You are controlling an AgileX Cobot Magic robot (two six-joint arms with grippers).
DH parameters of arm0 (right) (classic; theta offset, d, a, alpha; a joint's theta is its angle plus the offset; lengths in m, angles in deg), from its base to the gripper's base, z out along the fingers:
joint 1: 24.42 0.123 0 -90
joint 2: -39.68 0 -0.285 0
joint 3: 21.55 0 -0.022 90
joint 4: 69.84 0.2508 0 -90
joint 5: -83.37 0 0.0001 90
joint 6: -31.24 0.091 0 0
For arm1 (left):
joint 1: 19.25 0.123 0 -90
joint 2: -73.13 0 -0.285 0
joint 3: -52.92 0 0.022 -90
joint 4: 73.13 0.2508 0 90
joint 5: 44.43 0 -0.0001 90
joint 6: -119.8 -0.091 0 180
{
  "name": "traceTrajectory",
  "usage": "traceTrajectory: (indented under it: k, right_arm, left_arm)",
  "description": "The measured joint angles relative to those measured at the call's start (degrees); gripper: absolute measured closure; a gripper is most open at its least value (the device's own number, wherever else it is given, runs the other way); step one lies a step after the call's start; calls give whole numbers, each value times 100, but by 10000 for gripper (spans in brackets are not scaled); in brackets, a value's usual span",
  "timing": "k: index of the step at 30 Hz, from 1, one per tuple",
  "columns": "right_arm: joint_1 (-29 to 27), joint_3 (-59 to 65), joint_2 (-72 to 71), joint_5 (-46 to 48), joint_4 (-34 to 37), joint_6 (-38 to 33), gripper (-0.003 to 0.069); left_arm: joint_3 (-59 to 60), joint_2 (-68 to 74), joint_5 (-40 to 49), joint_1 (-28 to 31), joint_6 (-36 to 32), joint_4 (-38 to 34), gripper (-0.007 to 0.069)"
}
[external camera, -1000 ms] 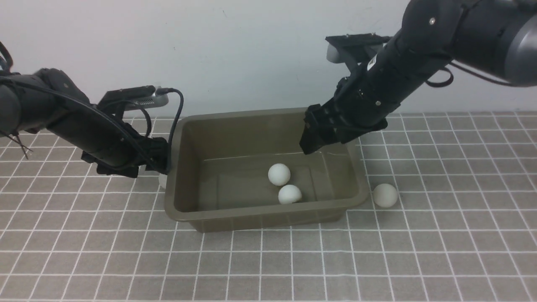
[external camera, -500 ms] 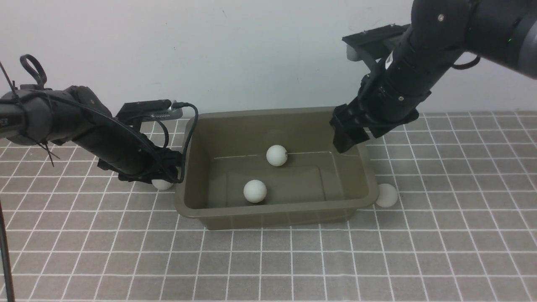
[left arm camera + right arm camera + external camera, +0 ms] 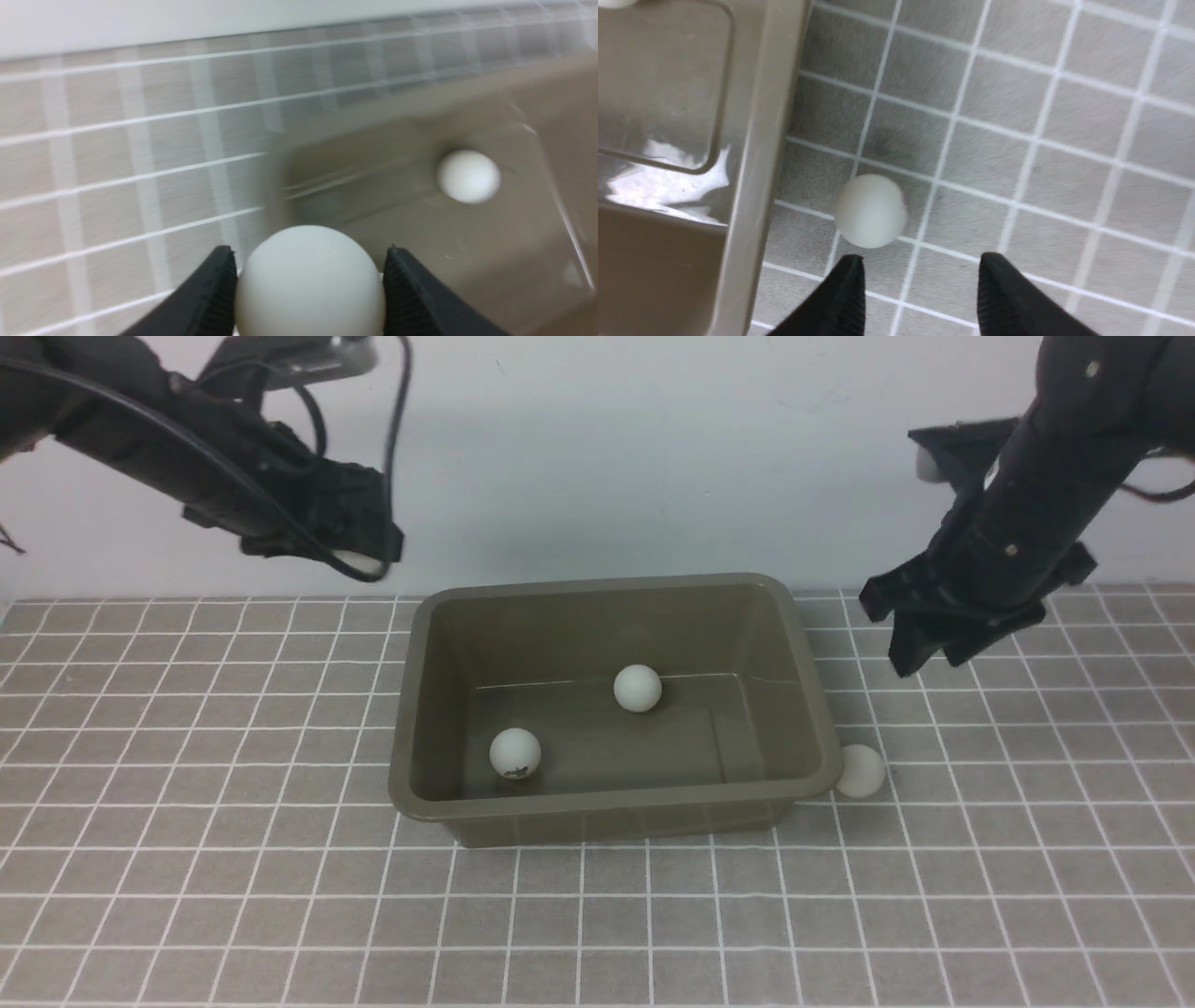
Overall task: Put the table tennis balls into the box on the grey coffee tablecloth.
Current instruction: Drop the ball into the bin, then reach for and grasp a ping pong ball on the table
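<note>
The olive-brown box (image 3: 616, 588) sits mid-table on the grey coffee tablecloth (image 3: 187, 896). Two white table tennis balls lie inside it, one at the near left (image 3: 514, 752) and one toward the back (image 3: 638, 688). A third ball (image 3: 860, 771) rests on the cloth against the box's right near corner; it also shows in the right wrist view (image 3: 871, 210). My left gripper (image 3: 359, 558) is raised high, left of and behind the box, shut on a fourth ball (image 3: 309, 280). My right gripper (image 3: 920, 653) is open and empty, above the cloth to the right of the box.
A pale wall runs behind the table. The box rim (image 3: 756, 154) lies close beside the loose ball in the right wrist view. Grid cloth stretches to the front and both sides of the box.
My left gripper took the ball beside the box's left wall and lifted it up high. My right gripper swung right, out from over the box. The balls inside rolled.
</note>
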Motion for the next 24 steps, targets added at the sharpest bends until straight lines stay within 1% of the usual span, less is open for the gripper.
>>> traceTrajectory:
  k: [3, 5, 6, 7, 8, 9, 10, 13, 14, 15, 16, 17, 18, 19, 20, 21, 22, 24]
  right_arm:
    - [0, 13, 457, 0, 314, 0, 266]
    - [0, 13, 700, -6, 495, 0, 217]
    - [0, 13, 747, -12, 531, 0, 206]
    - [0, 13, 909, -28, 636, -5, 165]
    - [0, 13, 1003, -33, 660, -5, 139]
    - [0, 13, 1029, -33, 674, -5, 132]
    - [0, 13, 1098, -40, 680, -5, 112]
    - [0, 13, 1240, -63, 694, -5, 109]
    - [0, 13, 1288, -95, 687, -5, 127]
    - [0, 13, 1316, -121, 672, -5, 148]
    - [0, 13, 1348, -152, 644, -5, 187]
    - [0, 13, 1374, -203, 557, -5, 290]
    - [0, 13, 1374, -200, 545, -5, 304]
    - [-7, 13, 1317, -184, 451, 1, 301]
    - [-22, 13, 1234, -155, 399, 6, 295]
    - [-36, 19, 1162, -144, 393, 17, 296]
    - [-61, 26, 1000, -128, 400, 45, 296]
    - [-95, 32, 530, -100, 516, 241, 296]
  left_arm:
    - [-6, 221, -35, -587, -57, 339, 272]
    - [-6, 381, -69, -882, -2, 481, 272]
    - [-6, 422, -83, -911, 18, 508, 272]
    - [-6, 583, -109, -1106, 92, 561, 258]
    - [-6, 705, -122, -1231, 135, 584, 209]
    - [-13, 747, -122, -1273, 147, 590, 193]
    - [-43, 813, -122, -1333, 160, 624, 136]
    - [-247, 843, -94, -1368, 339, 720, 29]
    - [-417, 821, -23, -1354, 460, 750, 15]
    - [-517, 804, 37, -1341, 544, 763, 18]
    - [-656, 774, 143, -1315, 653, 776, 29]
    - [-914, 680, 381, -1262, 838, 835, 85]
    - [-951, 680, 420, -1253, 838, 846, 96]
    - [-1220, 518, 743, -1175, 950, 982, 221]
    - [-1360, 358, 969, -1099, 990, 1130, 367]
    - [-1412, 269, 1093, -1036, 996, 1232, 429]
    - [-1433, 108, 1206, -942, 1029, 1348, 510]
    - [-1399, -212, 1325, -736, 1147, 1489, 585]
